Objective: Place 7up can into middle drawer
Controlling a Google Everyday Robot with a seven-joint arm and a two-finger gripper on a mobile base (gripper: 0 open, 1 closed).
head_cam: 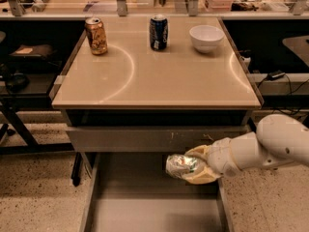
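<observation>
7up can (pixel 181 165) sat over the back right of your open middle drawer (pixel 145 211), on its side, long axis running left to right. Your gripper (pixel 194 167) held it from the right, fingers (pixel 198 153) clamped around its right end.

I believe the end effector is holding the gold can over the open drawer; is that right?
Not quite: the camera view shows the end effector holding the 7up can over the open drawer; the gold can stands on the table.
</observation>
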